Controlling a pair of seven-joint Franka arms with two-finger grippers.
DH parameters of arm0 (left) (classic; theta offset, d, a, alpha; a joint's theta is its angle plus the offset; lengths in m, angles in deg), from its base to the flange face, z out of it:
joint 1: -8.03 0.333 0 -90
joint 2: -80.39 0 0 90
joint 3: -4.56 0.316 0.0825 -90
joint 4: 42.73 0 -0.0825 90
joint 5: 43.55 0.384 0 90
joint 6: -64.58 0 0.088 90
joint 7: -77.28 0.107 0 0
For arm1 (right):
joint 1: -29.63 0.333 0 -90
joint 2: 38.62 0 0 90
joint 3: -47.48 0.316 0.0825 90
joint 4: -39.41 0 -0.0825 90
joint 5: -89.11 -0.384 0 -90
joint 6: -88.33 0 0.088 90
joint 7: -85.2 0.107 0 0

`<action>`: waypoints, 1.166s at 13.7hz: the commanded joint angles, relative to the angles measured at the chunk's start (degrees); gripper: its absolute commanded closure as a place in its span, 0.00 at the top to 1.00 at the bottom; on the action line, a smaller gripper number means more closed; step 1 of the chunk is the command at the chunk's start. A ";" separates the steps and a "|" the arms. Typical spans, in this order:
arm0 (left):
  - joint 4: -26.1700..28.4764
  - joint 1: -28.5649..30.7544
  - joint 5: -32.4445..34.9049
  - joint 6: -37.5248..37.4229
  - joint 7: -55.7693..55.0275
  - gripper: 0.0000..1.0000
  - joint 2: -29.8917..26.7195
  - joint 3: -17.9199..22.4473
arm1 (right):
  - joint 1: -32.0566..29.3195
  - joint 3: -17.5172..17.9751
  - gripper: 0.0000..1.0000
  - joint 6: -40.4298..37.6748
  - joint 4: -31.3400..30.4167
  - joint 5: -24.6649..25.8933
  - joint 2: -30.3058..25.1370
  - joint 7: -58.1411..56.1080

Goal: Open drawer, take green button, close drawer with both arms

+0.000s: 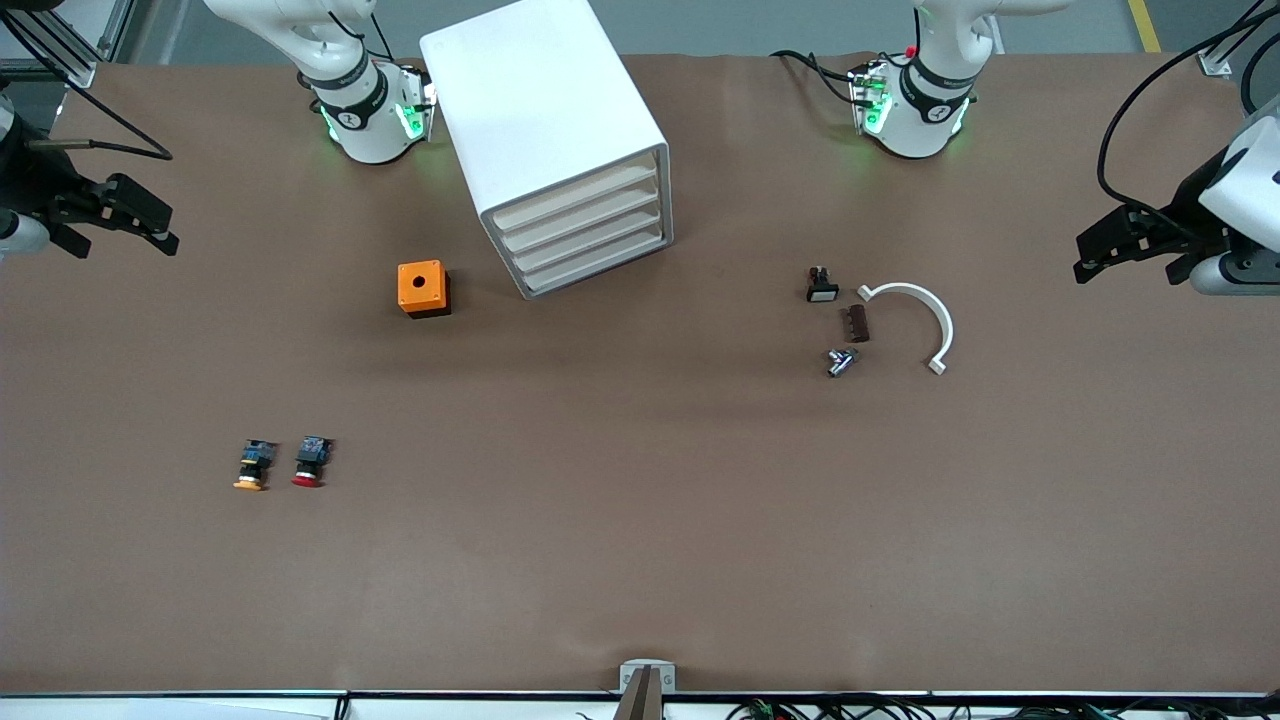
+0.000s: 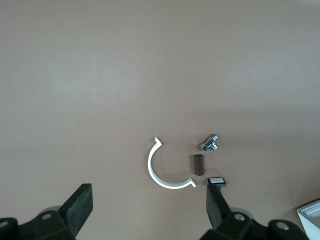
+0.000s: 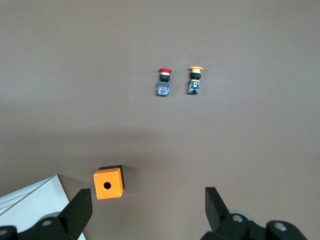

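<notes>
The white cabinet [image 1: 560, 140] stands at the back of the table between the arm bases, its four cream-white drawers [image 1: 590, 235] all shut. Its corner shows in the right wrist view [image 3: 30, 205] and the left wrist view [image 2: 311, 214]. The green-capped button is hidden. My left gripper [image 1: 1125, 245] is open and empty, held up at the left arm's end of the table; its fingers [image 2: 80, 205] stand wide apart. My right gripper [image 1: 125, 215] is open and empty, held up at the right arm's end; its fingers [image 3: 215, 205] stand wide apart.
An orange box with a round hole [image 1: 423, 288] sits beside the cabinet. A red-capped button [image 1: 311, 462] and a yellow-orange-capped button [image 1: 254, 465] lie nearer the front camera. A white curved clip [image 1: 925, 320], a brown block [image 1: 857, 324], a metal fitting [image 1: 841, 361] and a small black part [image 1: 821, 286] lie toward the left arm's end.
</notes>
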 commanded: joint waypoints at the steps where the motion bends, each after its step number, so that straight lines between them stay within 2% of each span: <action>1: -0.46 0.56 -0.84 -0.89 -0.02 1.00 -0.28 -0.24 | 0.16 -0.01 1.00 0.30 -1.15 -0.06 -1.29 -0.27; 4: -0.64 0.56 -1.79 -0.98 -0.72 1.00 -0.11 -0.07 | 0.25 -0.01 1.00 0.30 -1.15 -0.06 -1.29 -0.27; 9: -3.62 2.49 -14.70 -4.04 -0.90 1.00 1.04 0.90 | 0.25 -0.01 1.00 0.82 -1.15 -0.23 -1.20 -0.27; 12: -3.89 2.50 -24.62 -4.84 -1.33 1.00 1.04 0.99 | 0.16 -0.01 1.00 0.91 -1.15 -1.46 -1.20 -0.18; 16: -3.80 1.45 -38.32 -4.84 -15.53 1.00 1.47 0.90 | 0.07 -0.10 1.00 0.48 -1.15 -1.46 -1.20 0.17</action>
